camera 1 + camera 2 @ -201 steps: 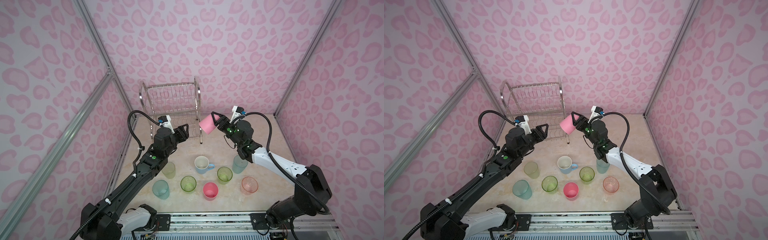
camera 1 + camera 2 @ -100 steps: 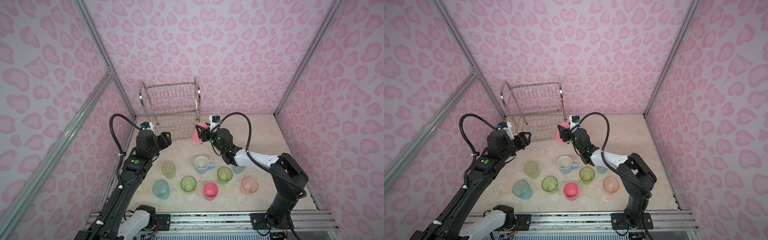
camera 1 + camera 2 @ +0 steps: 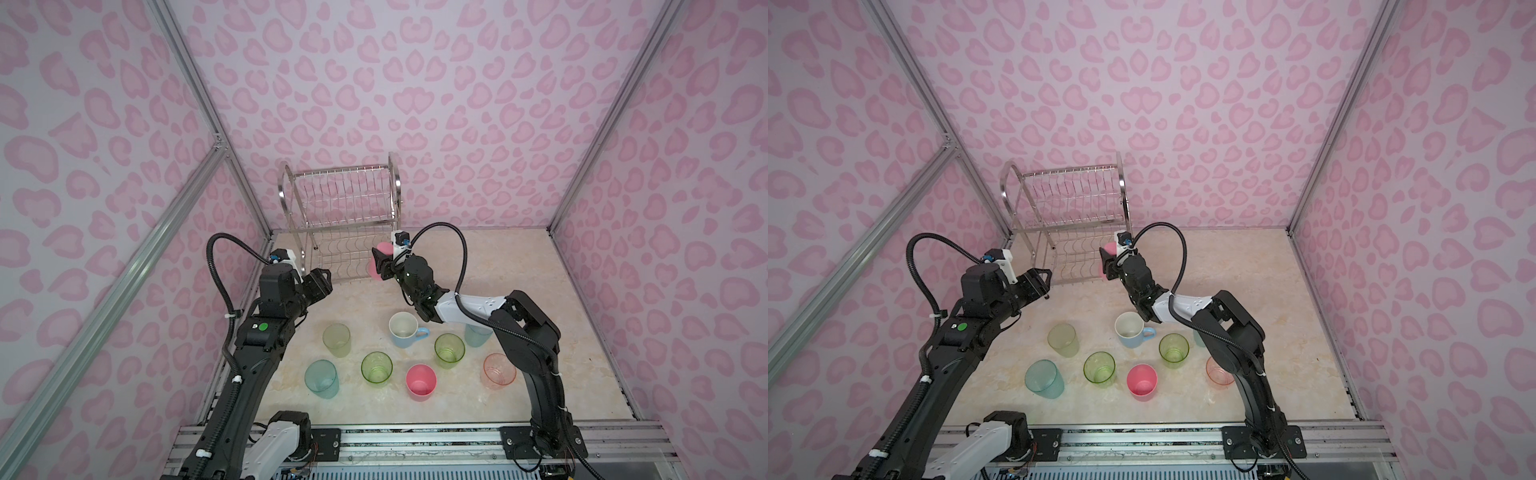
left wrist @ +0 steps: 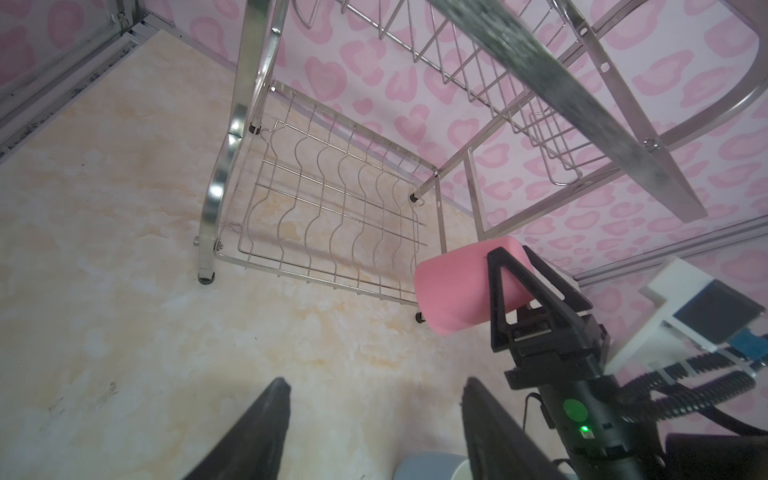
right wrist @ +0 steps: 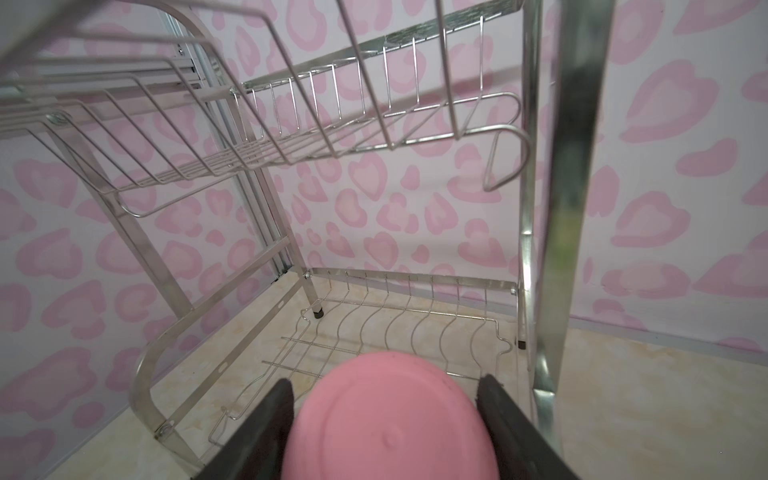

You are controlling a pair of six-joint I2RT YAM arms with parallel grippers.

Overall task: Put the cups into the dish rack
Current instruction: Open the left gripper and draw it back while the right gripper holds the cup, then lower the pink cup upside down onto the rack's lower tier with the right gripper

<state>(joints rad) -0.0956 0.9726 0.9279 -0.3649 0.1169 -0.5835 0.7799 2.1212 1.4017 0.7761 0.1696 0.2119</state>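
Top views showed the shiny chrome wire dish rack (image 3: 340, 208) at centre frame; the right tool (image 3: 380, 261) gripped an opaque pink cup (image 3: 386, 248), largely hidden behind black fingers, by its lower tier. Centre-left, the left tool (image 3: 322, 282) gaped wide, empty. Left wrist view: the smooth cup (image 4: 451, 286) lay sideways beside wavy shelf wires. Right wrist view: its round dimpled base (image 5: 386, 419) showed, mouth hidden.

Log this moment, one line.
right claw: gripping pink cup | position: front edge of dish rack lower shelf | left claw: open, empty | table: eight cups waiting
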